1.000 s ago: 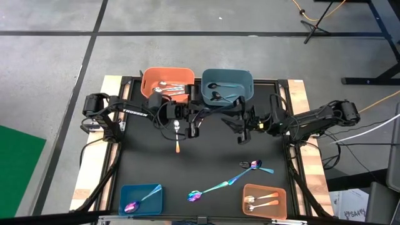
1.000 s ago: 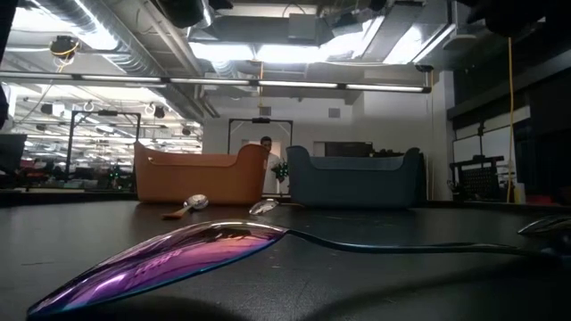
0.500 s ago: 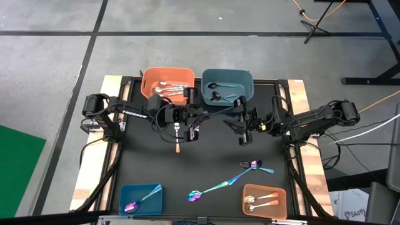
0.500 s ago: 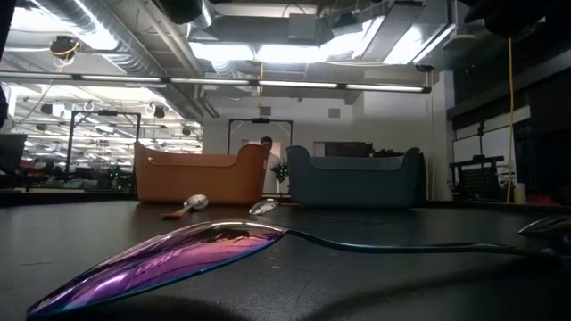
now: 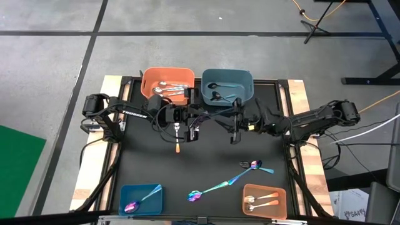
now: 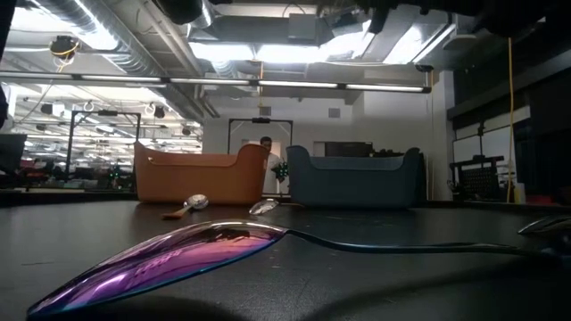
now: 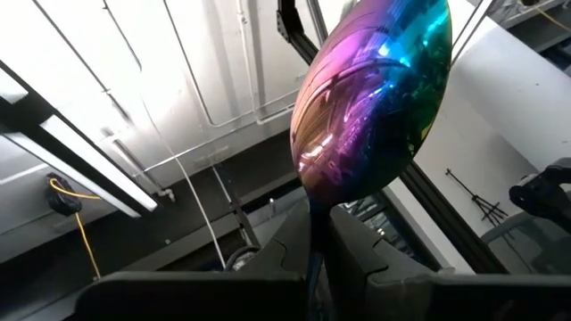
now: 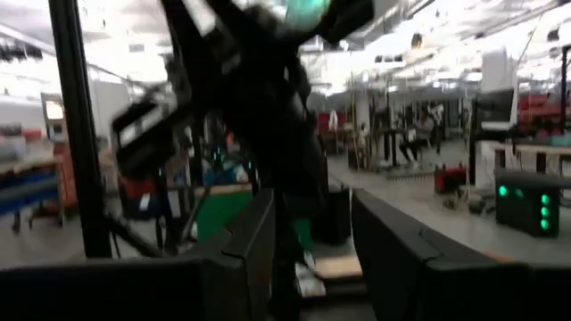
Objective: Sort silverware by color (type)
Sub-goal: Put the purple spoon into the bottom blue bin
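- Your left gripper point(image 5: 189, 127) is clenching an iridescent spoon point(image 7: 375, 98) by its handle, bowl sticking out past the fingers, and hovering mid-table just in front of the orange bin point(image 5: 167, 83).
- Your right gripper point(image 5: 235, 130) is hanging released, fingers point(image 8: 393, 241) apart, in front of the blue bin point(image 5: 227, 85).
- More iridescent spoons point(image 5: 232, 179) are lying on the mat point(image 5: 150, 162) nearer the front; an orange-handled spoon point(image 5: 177, 140) is lying beneath the left gripper.

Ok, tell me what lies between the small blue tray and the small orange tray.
An iridescent spoon lies there on the black mat, per the high view.
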